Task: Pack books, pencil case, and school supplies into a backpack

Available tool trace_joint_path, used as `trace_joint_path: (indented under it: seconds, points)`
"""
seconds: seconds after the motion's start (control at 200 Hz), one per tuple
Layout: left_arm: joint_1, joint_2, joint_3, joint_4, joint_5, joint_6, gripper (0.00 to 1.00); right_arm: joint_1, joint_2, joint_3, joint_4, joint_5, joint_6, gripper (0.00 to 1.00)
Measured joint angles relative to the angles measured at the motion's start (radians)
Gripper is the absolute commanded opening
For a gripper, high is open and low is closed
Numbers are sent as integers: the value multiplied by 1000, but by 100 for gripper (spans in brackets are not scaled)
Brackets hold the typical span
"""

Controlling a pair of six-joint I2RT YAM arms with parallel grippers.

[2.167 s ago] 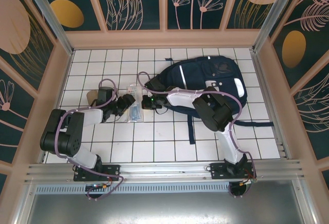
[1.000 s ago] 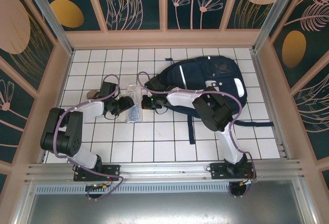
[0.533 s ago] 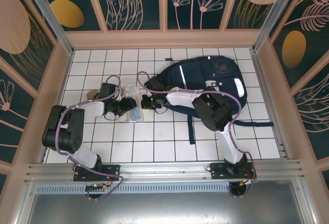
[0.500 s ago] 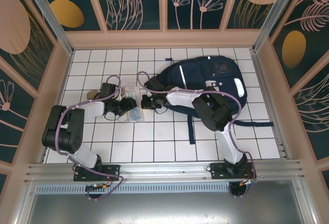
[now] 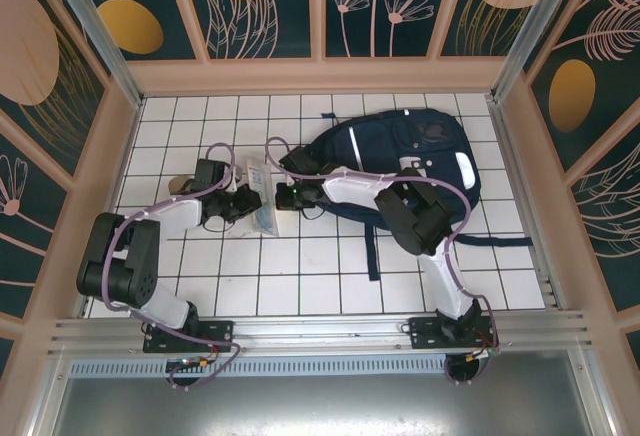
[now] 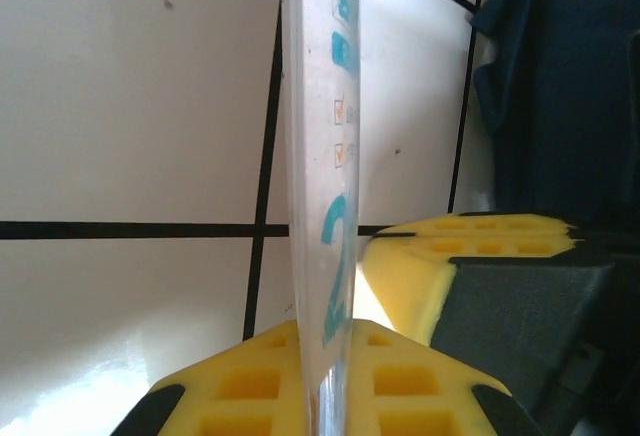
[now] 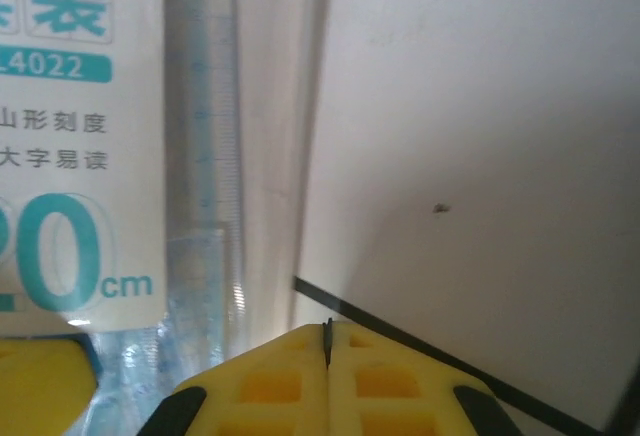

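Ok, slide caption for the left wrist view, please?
Left hand pinches the clear packet edge-on against white tiles, backpack at right.

On the right wrist cam the clear packet (image 7: 200, 176) has its big "20" chopped by the left edge, on the left wrist cam it's edge-on with what looks like a smeared "2", and overhead the right arm (image 5: 410, 211) covers part of the backpack (image 5: 430, 141).

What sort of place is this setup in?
Probably a robot test booth, not a real classroom: a white tiled table boxed in by leaf-patterned wall panels, two robot arms bolted to an aluminium rail at its near edge, and a navy backpack lying on it.
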State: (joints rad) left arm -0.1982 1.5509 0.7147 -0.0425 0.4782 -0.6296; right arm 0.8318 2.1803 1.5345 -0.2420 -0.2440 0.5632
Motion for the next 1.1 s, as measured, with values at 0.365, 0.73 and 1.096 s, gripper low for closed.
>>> trace_joint_path:
  seconds: [0.365, 0.73, 1.096]
  points:
    - [1, -48, 24, -18, -14, -18, 9, -95, -145, 192, -253, 332, -151, 29]
    - [1, -80, 28, -18, -2, -35, 9, -137, -160, 156, -394, 574, -218, 37]
    - [1, -94, 31, -17, 24, -59, 9, -156, -157, 91, -386, 583, -226, 25]
